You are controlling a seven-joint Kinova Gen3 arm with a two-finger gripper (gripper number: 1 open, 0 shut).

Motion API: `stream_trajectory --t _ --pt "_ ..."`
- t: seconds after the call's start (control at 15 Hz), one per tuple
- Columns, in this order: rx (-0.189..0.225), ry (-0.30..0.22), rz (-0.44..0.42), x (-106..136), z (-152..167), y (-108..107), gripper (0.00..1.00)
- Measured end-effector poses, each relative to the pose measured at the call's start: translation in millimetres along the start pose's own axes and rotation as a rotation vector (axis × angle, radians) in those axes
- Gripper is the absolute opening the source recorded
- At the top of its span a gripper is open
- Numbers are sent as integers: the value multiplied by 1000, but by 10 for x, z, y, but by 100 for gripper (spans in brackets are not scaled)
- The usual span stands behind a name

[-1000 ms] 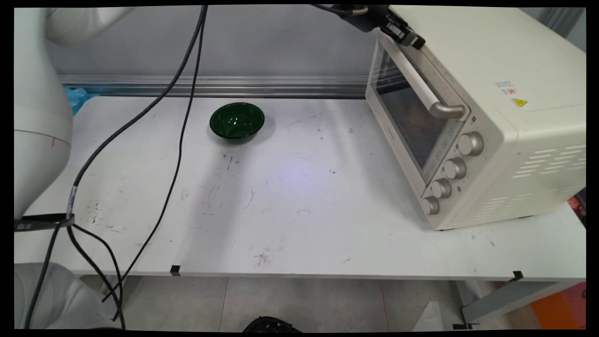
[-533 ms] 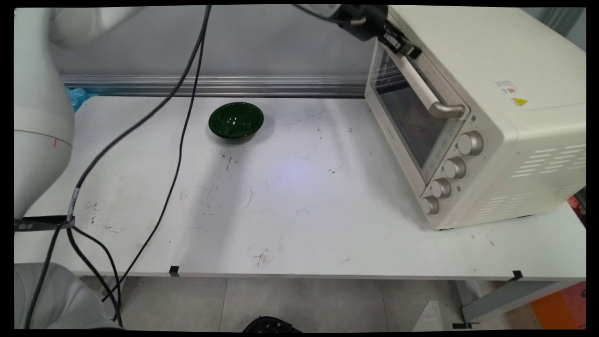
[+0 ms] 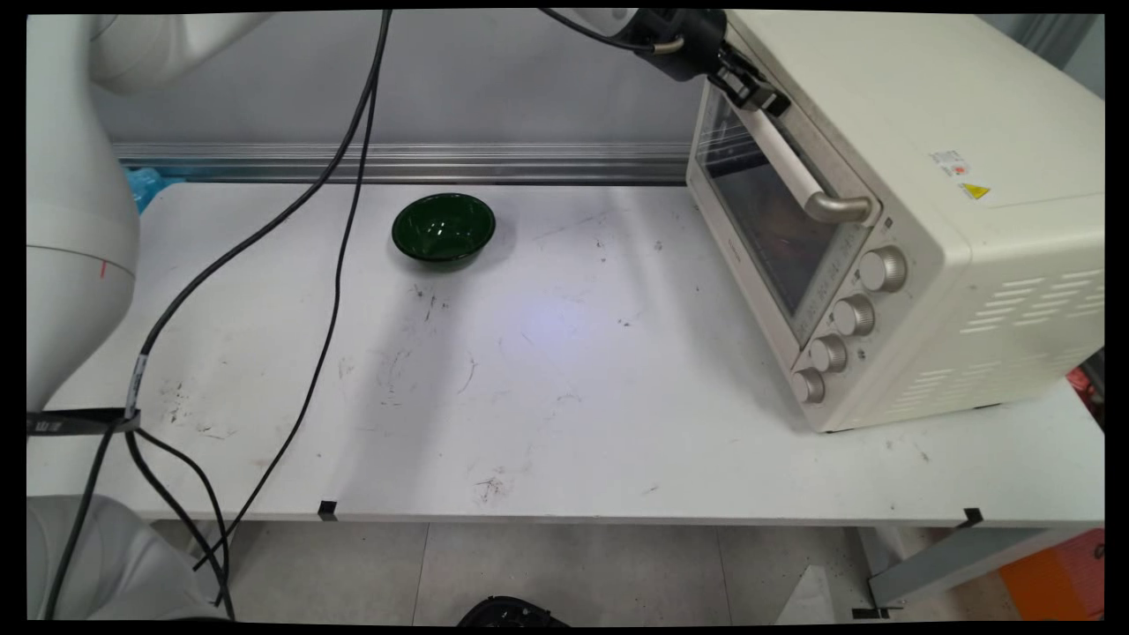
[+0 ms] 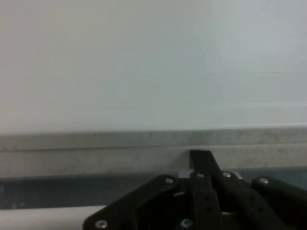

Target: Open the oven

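My gripper (image 3: 750, 86) is at the upper end of the oven door handle (image 3: 796, 169), at the top left corner of the cream toaster oven (image 3: 953, 220) on the table's right. It looks shut on the handle. In the hand view the black linkage and the gripper (image 4: 201, 160) sit against the oven's cream front edge (image 4: 144, 143), and the pale handle (image 4: 48, 214) runs under them. The glass door (image 3: 763, 220) stands almost closed, and the oven's inside cannot be made out.
A dark green bowl (image 3: 443, 227) stands alone at the back middle of the white table (image 3: 573, 397). Black cables (image 3: 340, 265) hang across the left half. Several knobs (image 3: 882, 269) run down the oven's front right. A metal rail (image 3: 397, 163) lines the back.
The gripper has shifted a little left and down at the handle's top. The top of the oven's front has come slightly left with it. The bowl has not moved.
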Motion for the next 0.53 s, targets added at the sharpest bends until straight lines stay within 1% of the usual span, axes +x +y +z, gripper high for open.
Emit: stream_trajectory --t 0.53 --pt "0 -2 23 19 -61 -20 0"
